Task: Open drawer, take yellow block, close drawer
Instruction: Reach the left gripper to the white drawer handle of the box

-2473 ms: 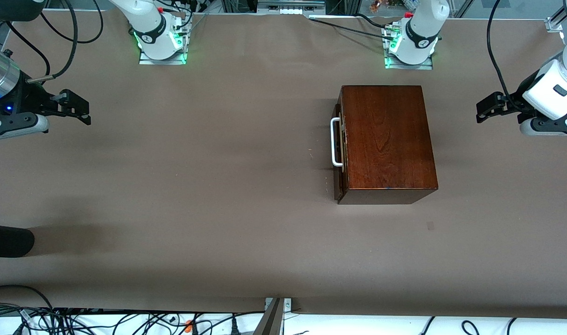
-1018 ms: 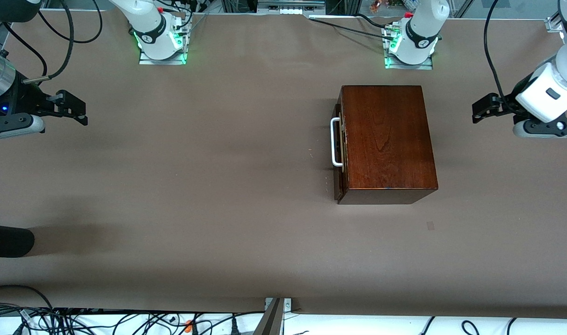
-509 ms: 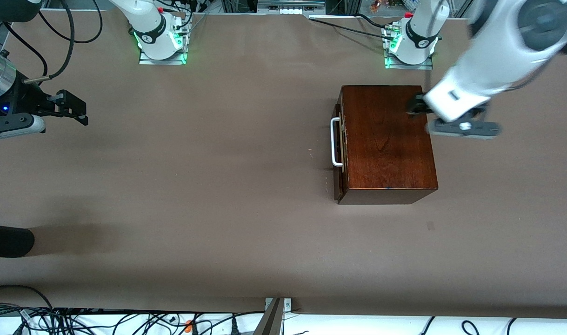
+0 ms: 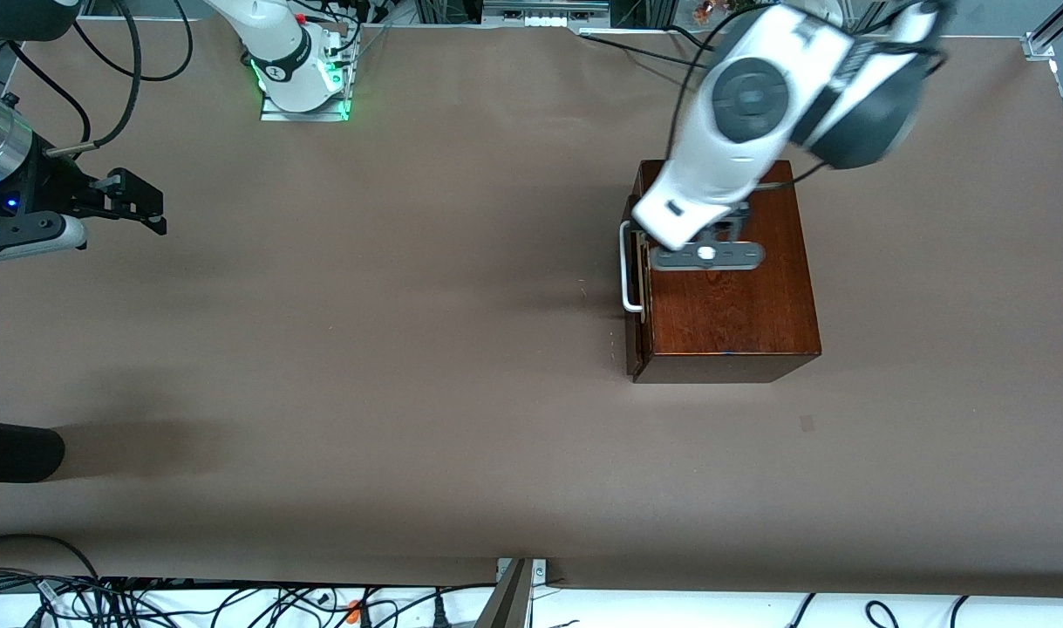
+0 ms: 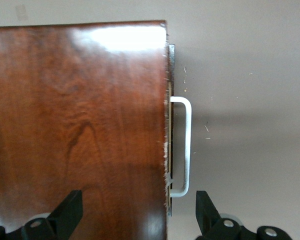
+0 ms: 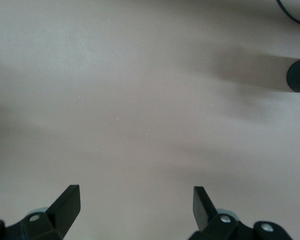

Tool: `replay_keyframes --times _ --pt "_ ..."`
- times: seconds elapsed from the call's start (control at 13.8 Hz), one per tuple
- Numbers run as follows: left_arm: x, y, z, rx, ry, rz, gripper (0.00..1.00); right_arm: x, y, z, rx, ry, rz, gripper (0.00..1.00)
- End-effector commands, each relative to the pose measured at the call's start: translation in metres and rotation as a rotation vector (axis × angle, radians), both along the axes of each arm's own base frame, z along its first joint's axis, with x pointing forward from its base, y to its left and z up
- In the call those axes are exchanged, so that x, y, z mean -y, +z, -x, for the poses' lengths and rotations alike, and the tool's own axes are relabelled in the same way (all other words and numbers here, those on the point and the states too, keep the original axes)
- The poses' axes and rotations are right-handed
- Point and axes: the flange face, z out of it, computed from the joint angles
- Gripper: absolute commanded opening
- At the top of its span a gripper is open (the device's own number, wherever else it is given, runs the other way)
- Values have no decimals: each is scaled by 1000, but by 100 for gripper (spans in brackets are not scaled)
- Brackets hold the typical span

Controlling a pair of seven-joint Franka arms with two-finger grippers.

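Two black fingertips (image 5: 70,210) of the left claw (image 5: 137,217) stand spread wide in its wrist view, holding nothing, one over the polished top and one over bare desk, so that the box's front edge falls between them. That straddle looks chosen to bring the claw down around the white U-shaped handle (image 5: 186,145) of the drawer (image 4: 633,270), which sits shut in the dark reddish-brown polished wooden box (image 4: 727,270) toward the left arm's end of the brown desk (image 4: 391,366). No yellow block shows anywhere; presumably it lies inside the shut drawer.

From the front camera the left arm's white wrist covers its own fingers, so only the wrist view tells how they stand and how the handle lines up. The front view shows the right claw (image 4: 143,209), spread and empty, waiting over the desk's right-arm end, well apart from the box; its wrist view shows only bare desk (image 6: 140,100) between its fingertips (image 6: 67,202).
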Motion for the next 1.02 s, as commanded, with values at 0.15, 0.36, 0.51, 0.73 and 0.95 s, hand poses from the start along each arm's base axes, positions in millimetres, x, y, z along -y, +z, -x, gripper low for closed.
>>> replay_keyframes --times 0.15,0.36,0.51,0.73,0.95 --pt "73 -64 27 77 -68 -176 100 -1 5 -1 8 0 8 100" --pt "87 -90 35 82 -69 -212 100 -1 5 -1 8 1 8 100" --pt "95 -100 38 88 -56 -201 100 -1 5 -1 8 0 8 100" --pt "105 -119 45 77 -39 -211 100 -1 5 -1 8 0 8 100" --pt "105 -128 44 80 -39 -200 100 -1 5 -1 8 0 8 100"
